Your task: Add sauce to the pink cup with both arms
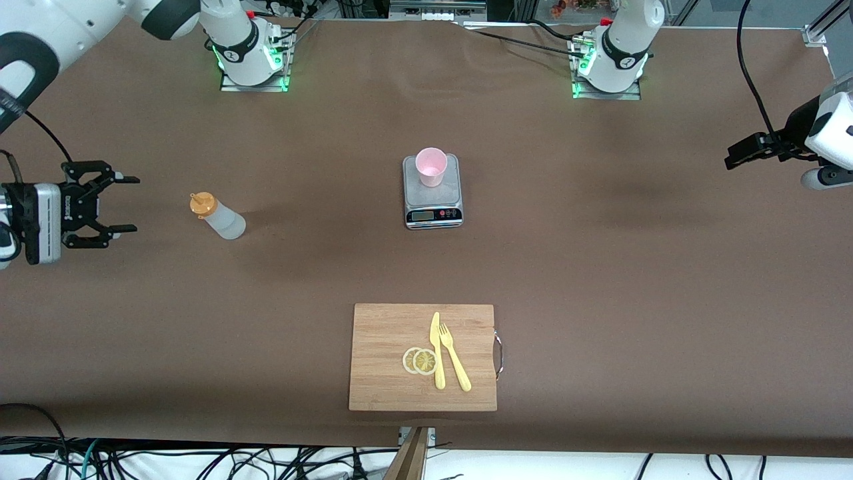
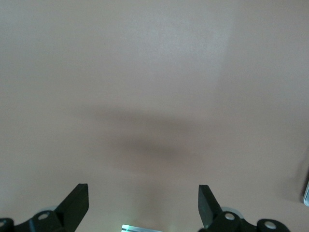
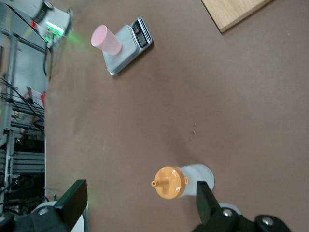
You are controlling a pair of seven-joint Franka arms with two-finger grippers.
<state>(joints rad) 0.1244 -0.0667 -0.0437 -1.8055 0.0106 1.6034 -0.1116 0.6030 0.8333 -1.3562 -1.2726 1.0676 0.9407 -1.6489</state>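
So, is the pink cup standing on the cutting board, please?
No, the pink cup stands on the scale, farther from the front camera than the cutting board.

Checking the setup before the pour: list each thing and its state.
sauce bottle: upright, capped, on the table, ungrasped
pink cup: upright on the scale, looks empty
scale: on the table, bearing the cup
left hand: open, holding nothing
right hand: open, high above the table
knife, fork, lemon slices: flat on cutting board

A cutting board [image 1: 393,360] carries lemon slices [image 1: 420,361], knife [image 1: 437,353], fork [image 1: 454,359].

pink cup [image 1: 431,166], orange-capped whitish sauce [image 1: 218,215]
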